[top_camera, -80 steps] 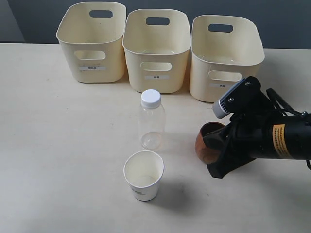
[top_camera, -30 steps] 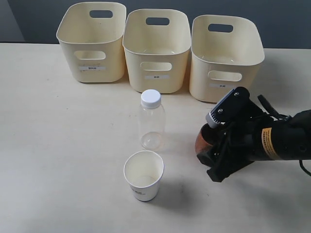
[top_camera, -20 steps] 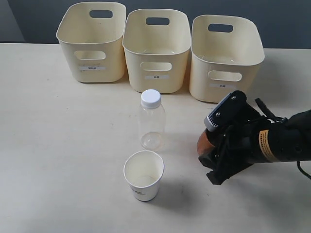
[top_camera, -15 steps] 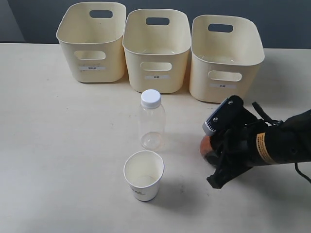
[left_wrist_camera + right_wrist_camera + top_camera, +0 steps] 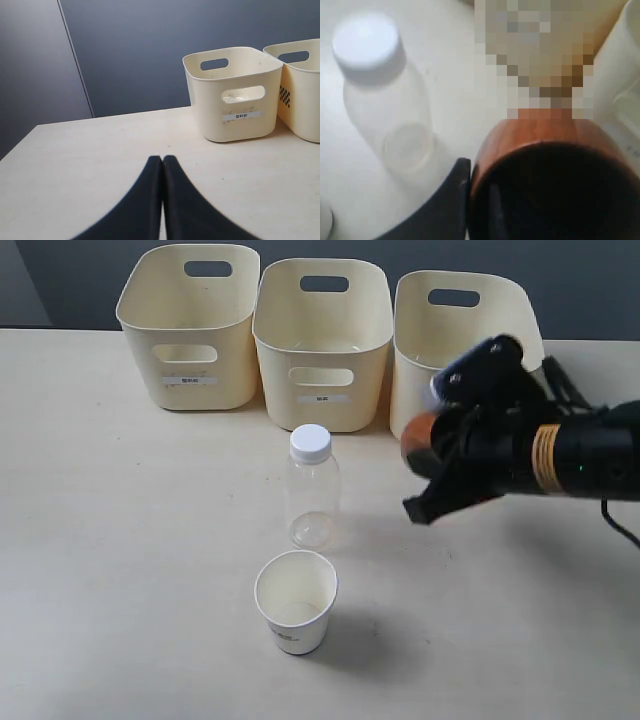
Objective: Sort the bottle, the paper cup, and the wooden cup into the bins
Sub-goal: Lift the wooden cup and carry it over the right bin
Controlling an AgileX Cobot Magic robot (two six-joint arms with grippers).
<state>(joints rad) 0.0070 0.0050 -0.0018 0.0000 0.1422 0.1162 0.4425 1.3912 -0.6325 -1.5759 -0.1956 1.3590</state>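
Clamping the wooden cup [image 5: 414, 430] by its wall, my right end effector [image 5: 473, 201] held it above the worktop [image 5: 120, 540], before the front of the right bin [image 5: 505, 310]. The bottle [image 5: 312, 490] and paper cup [image 5: 296, 600] stood apart to its left. The cup looked reddish-brown, round-bellied, dark inside. A second earlier it sat lower, on the worktop. My left end effector [image 5: 162, 200] was pressed together.

My exterior view is bright and evenly lit. The white paper cup [image 5: 295, 600] throws a soft shadow to its right on the pale cream table [image 5: 120, 540], and the black right arm [image 5: 540, 455] smears slightly. My right wrist view is soft throughout: the dark reddish-brown wooden cup [image 5: 550, 175] is out of focus and a coarse pixelated patch borders it. My left wrist view is crisp.
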